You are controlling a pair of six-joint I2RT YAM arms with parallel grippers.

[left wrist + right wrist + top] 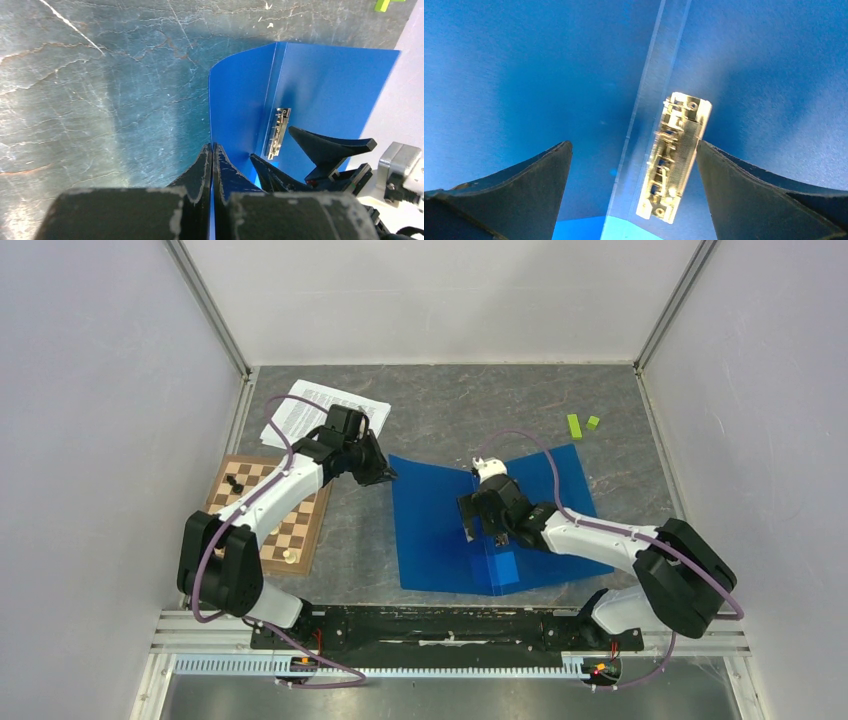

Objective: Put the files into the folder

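Top external view: a grey, marble-patterned table (pixel 450 400) sits inside plain white walls with metal corner posts. The left claw (pixel 389 477) is pressed shut at the far-left corner of the bright blue plastic folder (pixel 430 540), which lies open in the middle of the table. The right claw (pixel 484 535) hangs over the folder's spine, spread wide and holding nothing. The white printed sheets that are the files (pixel 325 410) lie at the far left of the table, just a little apart from the folder. Just nearer than the sheets is a brown checkered wooden chessboard (pixel 297 528) with a few pieces on it. Two small green blocks (pixel 582 425) rest at the far right.

Left wrist view: scratched grey table fills the left side. The left claw's fingers meet with no gap, and a sliver of blue shows between them where they pinch the cover's edge. That cover curves up off the table. Inside the folder, a small silver metal clip (pixel 278 131) lies along the spine, and the right claw's parted black fingers are just beside it.

Right wrist view: blue plastic fills the frame. The right claw's two dark fingers stand far apart on either side of the clip, and whether they touch it cannot be told. The folder's inside shows blue plastic and the clip.
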